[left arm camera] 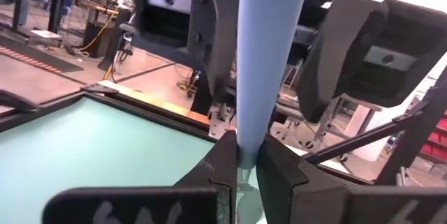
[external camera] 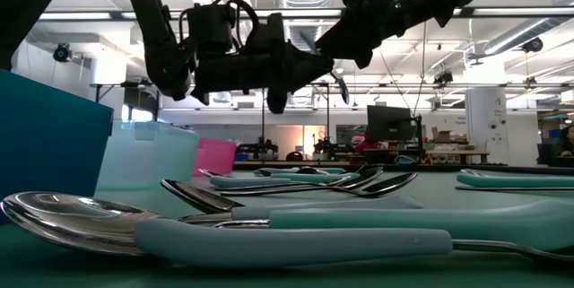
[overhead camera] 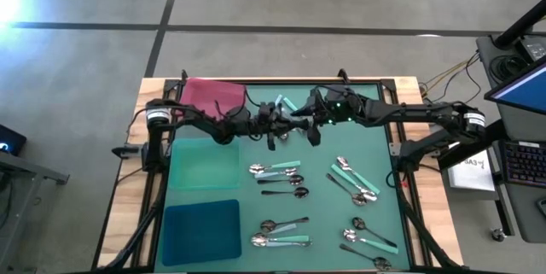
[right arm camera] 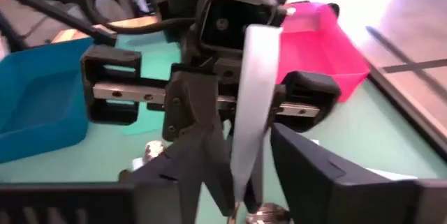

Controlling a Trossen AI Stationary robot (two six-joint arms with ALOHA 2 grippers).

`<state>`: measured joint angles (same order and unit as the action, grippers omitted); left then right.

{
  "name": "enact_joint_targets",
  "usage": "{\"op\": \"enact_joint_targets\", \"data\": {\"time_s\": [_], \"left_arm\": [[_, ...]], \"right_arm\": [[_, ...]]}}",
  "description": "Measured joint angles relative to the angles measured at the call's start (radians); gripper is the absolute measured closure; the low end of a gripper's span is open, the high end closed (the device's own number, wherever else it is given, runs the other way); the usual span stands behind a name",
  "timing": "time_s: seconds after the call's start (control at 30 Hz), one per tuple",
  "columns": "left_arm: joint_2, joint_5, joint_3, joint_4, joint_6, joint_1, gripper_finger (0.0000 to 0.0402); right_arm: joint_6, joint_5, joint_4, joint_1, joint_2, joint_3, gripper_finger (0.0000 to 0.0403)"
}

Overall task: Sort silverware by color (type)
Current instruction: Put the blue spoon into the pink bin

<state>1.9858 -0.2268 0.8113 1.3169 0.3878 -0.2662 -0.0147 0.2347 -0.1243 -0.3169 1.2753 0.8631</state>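
**Handover in mid-air over the far middle of the table**

Seen from above: left gripper [overhead camera: 275,125] and right gripper [overhead camera: 309,123] nose to nose above the mat [overhead camera: 324,223], between the pink tray [overhead camera: 209,95] and the scattered silverware [overhead camera: 281,171]. Green tray [overhead camera: 205,163] and blue tray [overhead camera: 200,231] nearer the left arm

From table height: both grippers hanging high, well clear of the spoons lying in the foreground [external camera: 269,230]

From the left wrist: fingers [left arm camera: 279,175] pinched shut on the lower end of a light-blue-handled utensil [left arm camera: 269,49], long axis running straight out from the jaws toward the other gripper

From the right wrist: same handle [right arm camera: 253,98] standing between the right fingers [right arm camera: 314,175], jaws parted, apparently not gripping. Judged: piece now carried by the left arm, with the trays on its side
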Motion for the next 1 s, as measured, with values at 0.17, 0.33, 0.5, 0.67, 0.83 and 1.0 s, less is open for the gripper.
{"op": "enact_joint_targets", "data": {"time_s": [0.17, 0.33, 0.5, 0.67, 0.83, 1.0], "left_arm": [[-0.026, 0.0, -0.045, -0.019, 0.002, -0.043, 0.0384], [-0.096, -0.001, -0.129, -0.084, 0.003, -0.128, 0.0384], [-0.227, -0.001, -0.223, -0.21, -0.029, -0.23, 0.0384], [-0.405, 0.01, -0.267, -0.521, -0.093, -0.328, 0.0384], [-0.575, 0.099, -0.239, -0.944, -0.207, -0.364, 0.0384], [-0.701, 0.286, -0.153, -1.354, -0.291, -0.365, 0.0385]], "right_arm": [[0.016, -0.133, 0.127, -0.002, -0.047, 0.011, 0.0212], [0.015, -0.181, 0.277, -0.002, -0.106, 0.021, 0.0216], [-0.019, -0.183, 0.38, -0.002, -0.134, 0.021, 0.0228], [-0.028, -0.183, 0.434, -0.002, -0.127, 0.011, 0.0239], [-0.039, -0.186, 0.447, -0.002, -0.099, 0.001, 0.0245], [-0.04, -0.189, 0.452, -0.002, -0.075, 0.001, 0.025]]}}
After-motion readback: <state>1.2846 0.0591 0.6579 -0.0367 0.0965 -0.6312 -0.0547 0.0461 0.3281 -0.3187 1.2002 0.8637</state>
